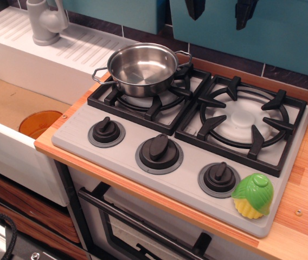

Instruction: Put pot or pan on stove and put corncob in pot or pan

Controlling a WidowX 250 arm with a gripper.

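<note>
The pot point(143, 67) sits on the stove's point(78, 135) left grate, the corncob point(253, 196) at its front right corner. My 2 fingers point(195, 8) hang dark above, well apart, holding nothing.

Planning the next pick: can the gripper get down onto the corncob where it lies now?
Probably yes. The corncob lies in the open on the stove's front right corner, beside a knob, nothing over it. The gripper hangs high, only partly in view.

Pretty bright, even indoor light from above, so shadows under the burner grates point(241, 122) are soft. The steel pot point(143, 67) catches white glare on its rim and inside wall. Everything's sharp, no real blur or edge warping.
</note>
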